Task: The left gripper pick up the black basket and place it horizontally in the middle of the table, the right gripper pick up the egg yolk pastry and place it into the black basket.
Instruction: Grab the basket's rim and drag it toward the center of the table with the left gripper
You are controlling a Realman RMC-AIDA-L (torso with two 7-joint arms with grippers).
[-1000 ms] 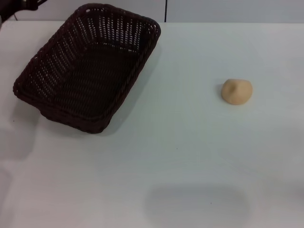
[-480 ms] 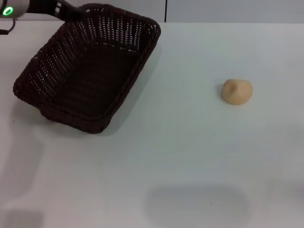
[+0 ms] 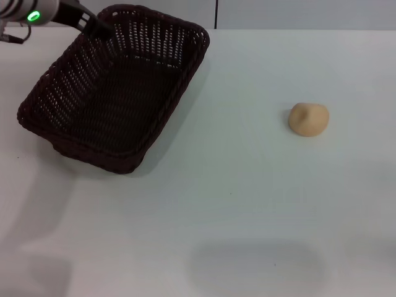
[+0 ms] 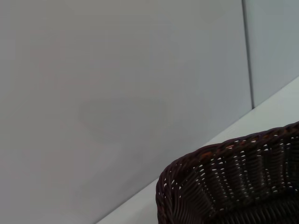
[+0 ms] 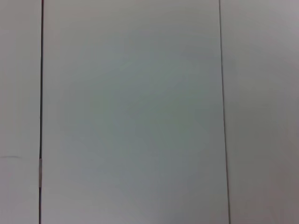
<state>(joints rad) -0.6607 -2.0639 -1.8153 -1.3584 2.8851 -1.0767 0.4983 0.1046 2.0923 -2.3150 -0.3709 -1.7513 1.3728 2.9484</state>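
The black basket [image 3: 158, 40] lies at an angle on the far left of the white table [image 3: 247, 204]; it holds nothing. One corner of the basket also shows in the left wrist view [image 4: 224, 186]. My left gripper [image 3: 99, 26], on the arm with the green light, hangs at the basket's far left rim, close above it. The egg yolk pastry [image 3: 308, 119] sits alone on the table at the right, far from the basket. My right gripper is out of view; the right wrist view shows only a pale panelled surface.
A pale wall [image 3: 297, 12] with a dark vertical seam [image 3: 216, 13] runs behind the table's far edge. Faint shadows lie on the table near the front.
My left arm has come into the head view from the top left and moved right, down toward the basket's far left rim. Basket and pastry have not moved.
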